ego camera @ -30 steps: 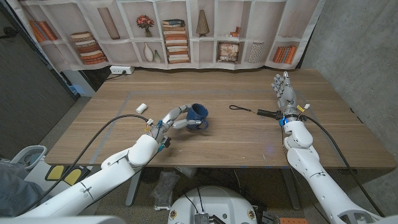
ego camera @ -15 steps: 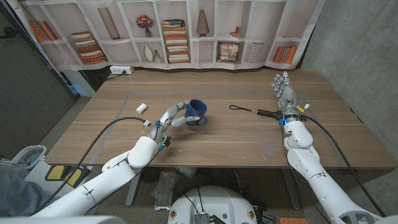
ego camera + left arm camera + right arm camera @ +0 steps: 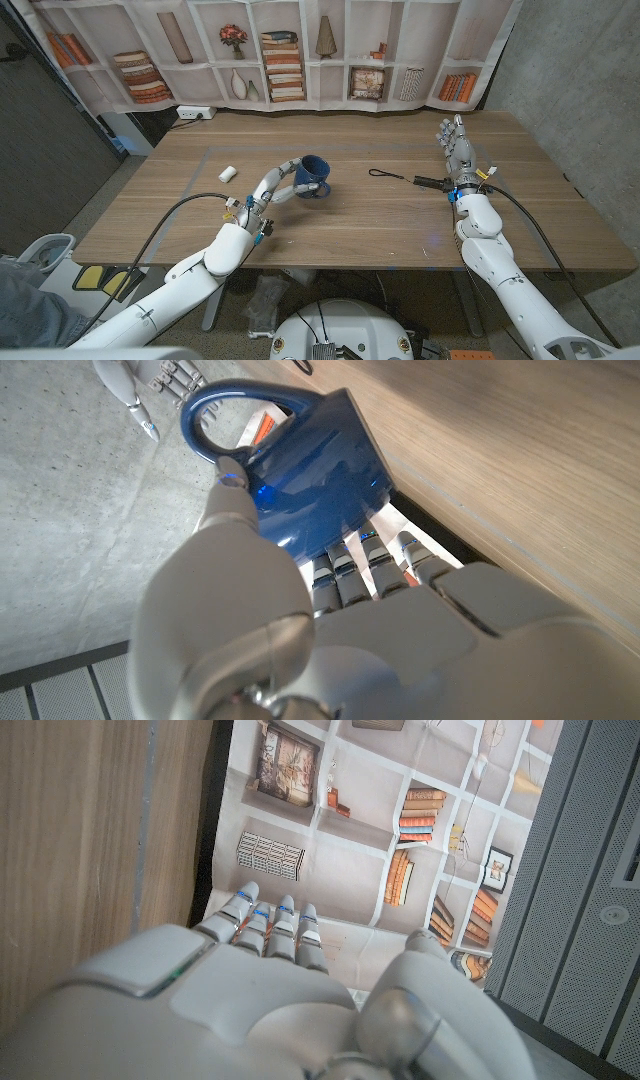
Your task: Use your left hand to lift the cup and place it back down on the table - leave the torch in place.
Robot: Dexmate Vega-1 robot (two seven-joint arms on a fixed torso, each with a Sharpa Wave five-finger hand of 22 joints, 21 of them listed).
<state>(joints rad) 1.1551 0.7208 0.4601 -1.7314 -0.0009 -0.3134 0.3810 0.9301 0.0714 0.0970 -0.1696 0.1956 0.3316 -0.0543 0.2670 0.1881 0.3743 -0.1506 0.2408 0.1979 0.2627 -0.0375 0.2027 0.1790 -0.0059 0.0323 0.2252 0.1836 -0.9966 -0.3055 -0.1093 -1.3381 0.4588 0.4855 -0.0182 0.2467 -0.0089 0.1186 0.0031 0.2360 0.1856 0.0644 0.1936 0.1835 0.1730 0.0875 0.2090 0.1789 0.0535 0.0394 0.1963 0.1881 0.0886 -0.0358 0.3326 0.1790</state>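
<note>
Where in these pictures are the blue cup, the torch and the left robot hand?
blue cup [image 3: 314, 176]: head view, on its outer wall.
torch [image 3: 431, 183]: head view, on its dark barrel.
left robot hand [image 3: 272, 189]: head view, on its back.

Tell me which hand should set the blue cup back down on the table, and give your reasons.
Left. The left hand already grips the blue cup, fingers wrapped around its body. The right hand stands at the table's far right side, holding nothing, beyond the torch, which must stay put.
</note>
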